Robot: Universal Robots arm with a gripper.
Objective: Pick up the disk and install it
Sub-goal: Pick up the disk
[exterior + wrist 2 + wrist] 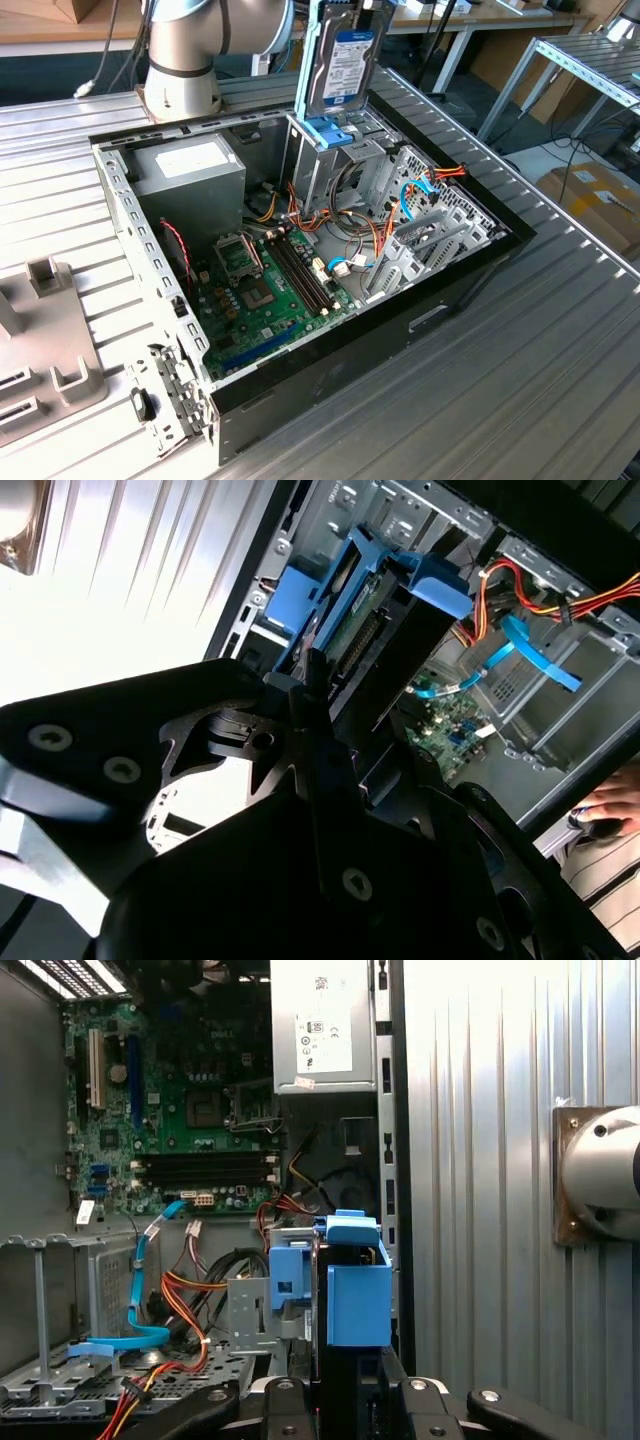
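Observation:
The disk (342, 58) is a silver-grey hard drive with a white and blue label and a light-blue frame along its edges. It stands on end in the air over the open computer case (470, 275). Its lower end is at the blue plastic top of the tall metal drive cage (308, 165). In both wrist views my black gripper (345, 1388) (315, 695) is shut on the near end of the disk (355, 1290) (365, 625), which points down into the case. I cannot tell whether the disk touches the cage.
Inside the case lie the green motherboard (265, 290), the grey power supply box (190, 168) and orange and blue cables (415, 195). The arm's base (180, 60) stands behind the case. A grey fixture (40, 345) sits at the exterior view's left. A person's hand (610, 805) rests beyond the case.

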